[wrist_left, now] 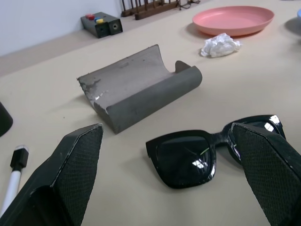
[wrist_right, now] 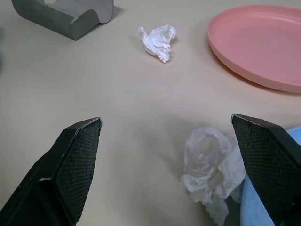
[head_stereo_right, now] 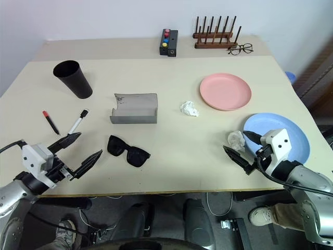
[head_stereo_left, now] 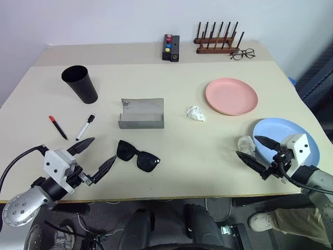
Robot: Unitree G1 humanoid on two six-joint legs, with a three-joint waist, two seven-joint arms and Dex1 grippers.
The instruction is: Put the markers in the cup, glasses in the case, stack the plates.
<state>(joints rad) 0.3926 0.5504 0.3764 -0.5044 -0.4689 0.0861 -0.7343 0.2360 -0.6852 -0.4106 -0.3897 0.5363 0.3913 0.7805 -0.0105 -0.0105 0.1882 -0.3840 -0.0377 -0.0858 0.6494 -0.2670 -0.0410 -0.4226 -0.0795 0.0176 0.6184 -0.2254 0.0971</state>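
Nothing is done yet. Both claws hang released and empty: the left claw (head_stereo_left: 93, 154) just left of the sunglasses (head_stereo_left: 138, 155) on the near bench (head_stereo_left: 177, 151), the right claw (head_stereo_left: 254, 149) beside the blue plate (head_stereo_left: 296, 134). Judged next: grasp the sunglasses and carry them to the open grey case (head_stereo_left: 141, 113) just beyond.

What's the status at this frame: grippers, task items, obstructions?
Left gripper and right gripper open, empty. Sunglasses beside open case; markers outside cup; plates unstacked. Crumpled tissue against blue plate.

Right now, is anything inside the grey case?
No. The case lies open with its trough bare; the sunglasses lie on the table in front of it. The patch of table under the case is covered.
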